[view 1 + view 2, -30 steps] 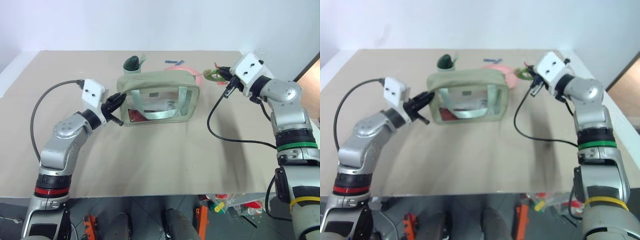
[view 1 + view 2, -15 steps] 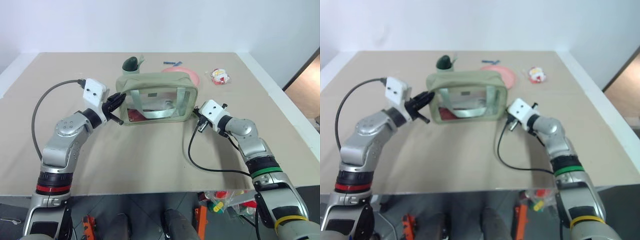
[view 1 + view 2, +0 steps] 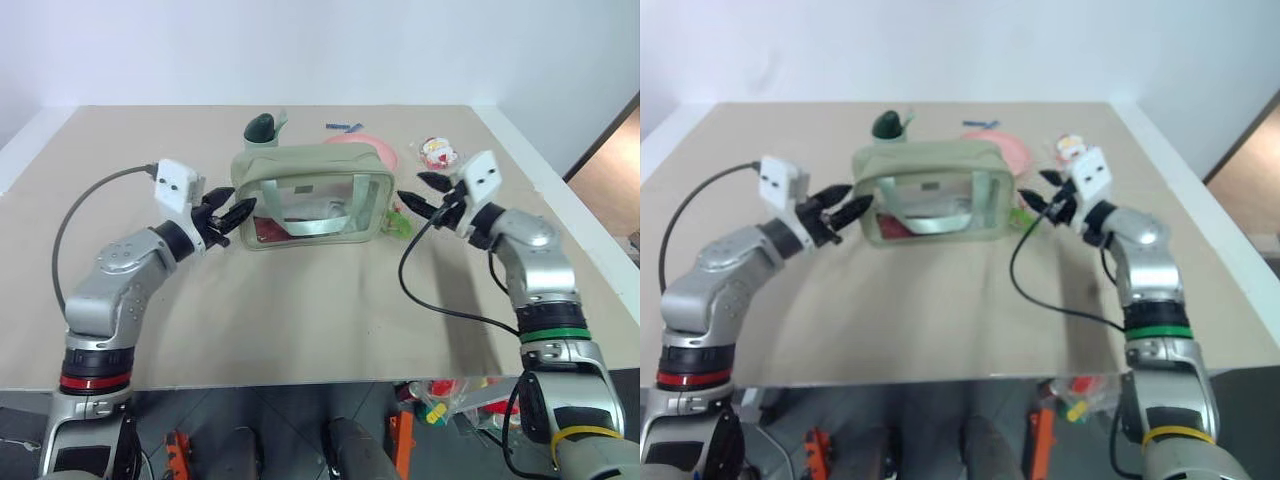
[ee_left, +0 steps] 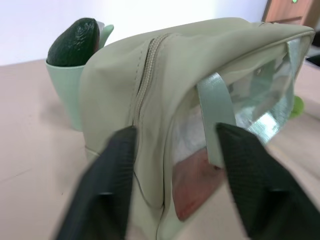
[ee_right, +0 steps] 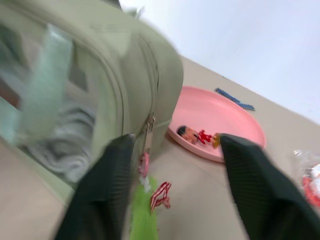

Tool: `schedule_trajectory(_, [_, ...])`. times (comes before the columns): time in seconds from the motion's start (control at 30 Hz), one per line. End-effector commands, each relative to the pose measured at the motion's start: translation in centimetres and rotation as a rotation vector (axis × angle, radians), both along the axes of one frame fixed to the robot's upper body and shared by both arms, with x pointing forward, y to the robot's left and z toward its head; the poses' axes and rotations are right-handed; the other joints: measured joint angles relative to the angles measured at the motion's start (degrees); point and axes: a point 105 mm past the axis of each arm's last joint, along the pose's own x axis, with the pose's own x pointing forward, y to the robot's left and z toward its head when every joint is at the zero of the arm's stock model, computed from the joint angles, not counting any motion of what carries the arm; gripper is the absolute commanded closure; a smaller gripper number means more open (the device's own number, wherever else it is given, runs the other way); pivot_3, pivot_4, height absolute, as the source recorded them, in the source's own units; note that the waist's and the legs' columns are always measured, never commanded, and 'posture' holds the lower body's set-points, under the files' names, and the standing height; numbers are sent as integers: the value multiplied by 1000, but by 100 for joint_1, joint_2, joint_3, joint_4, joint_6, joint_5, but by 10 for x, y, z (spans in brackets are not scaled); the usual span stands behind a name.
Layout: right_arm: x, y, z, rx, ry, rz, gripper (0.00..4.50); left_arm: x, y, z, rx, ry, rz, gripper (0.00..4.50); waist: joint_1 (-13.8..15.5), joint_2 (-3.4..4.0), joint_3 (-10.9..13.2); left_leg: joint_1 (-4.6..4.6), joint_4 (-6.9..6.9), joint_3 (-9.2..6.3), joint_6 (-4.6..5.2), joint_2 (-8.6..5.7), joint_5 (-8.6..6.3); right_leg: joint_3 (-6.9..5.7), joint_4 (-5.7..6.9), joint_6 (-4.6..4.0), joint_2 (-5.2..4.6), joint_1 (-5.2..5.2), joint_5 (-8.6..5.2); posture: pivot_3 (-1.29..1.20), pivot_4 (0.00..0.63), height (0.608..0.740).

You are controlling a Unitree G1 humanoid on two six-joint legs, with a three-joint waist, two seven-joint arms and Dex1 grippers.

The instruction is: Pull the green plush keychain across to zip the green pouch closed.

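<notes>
Left eye view gives you both grippers with fingers spread and holding nothing: the left gripper (image 3: pixel 228 214) just off one end of the green pouch (image 3: pixel 315 197), the right gripper (image 3: pixel 420 192) just off the other. The green plush keychain (image 3: pixel 400 222) lies on the table below the right fingertips, at the pouch's end nearest that hand. Your zip looks run all the way across, so the pull seems done and only backing the hands away is left.

Left wrist view looks between two parted black fingers (image 4: pixel 107 185) at the pouch's end: soft matte sage fabric, a stitched zipper seam (image 4: pixel 145 85) closed along the top, a webbing strap over a glossy clear panel. Beyond the pouch stands a pale green cup (image 4: pixel 67 90) holding a dark avocado.

Right wrist view shows the metal zipper pull (image 5: pixel 148 131) hanging at the end nearest your right fingers, the fuzzy lime keychain beneath it, and a smooth pink plate (image 5: pixel 220 125) beyond.
</notes>
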Motion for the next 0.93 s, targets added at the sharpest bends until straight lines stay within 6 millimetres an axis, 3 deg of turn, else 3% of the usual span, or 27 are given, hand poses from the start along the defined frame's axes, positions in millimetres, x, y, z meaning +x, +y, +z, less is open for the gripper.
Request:
schedule_trajectory(0.03, [-20,-4,28,74,-22,80,308,-9,3,32,-15,-80,-51,428,1,0,0,0,0,0,0,0,0,0,0,0,0,0,0,0,150,740])
schedule_trajectory(0.1, [-32,-2,36,136,5,133,9,-14,3,38,-11,-86,-84,76,-2,0,0,0,2,1,0,-1,0,0,0,0,0,0,0,0,150,740])
schedule_trajectory(0.23, [-60,5,32,120,99,222,9,-34,7,45,-19,-68,-151,76,-9,0,0,1,0,0,0,1,0,-1,0,0,1,0,-1,0,150,740])
schedule_trajectory(0.3, [-72,11,23,88,143,237,9,-44,13,38,6,-45,-149,76,-15,0,0,2,-3,1,1,4,0,1,0,-1,2,-2,-5,0,150,740])
schedule_trajectory(0.47, [-89,33,-2,87,115,173,9,-55,21,7,68,-49,-1,76,-11,1,-1,4,-10,0,1,7,-1,-1,2,-8,3,-5,-14,0,150,740])
schedule_trajectory(0.73, [-91,39,-37,77,-22,-7,9,-52,19,-34,52,-86,224,76,10,-4,-4,1,15,21,11,-4,12,17,-7,-21,-10,4,-4,0,150,740])
schedule_trajectory(0.83, [-97,36,-68,106,-32,-65,9,-59,9,-66,36,-35,254,76,8,-13,-35,4,27,25,15,-2,14,21,-9,-21,-8,7,5,0,150,740])
schedule_trajectory(0.93, [-100,36,-84,109,-27,-85,9,-59,7,-77,10,-11,259,76,6,-25,-45,24,10,24,14,0,13,21,-10,-32,-7,20,-6,0,150,740])
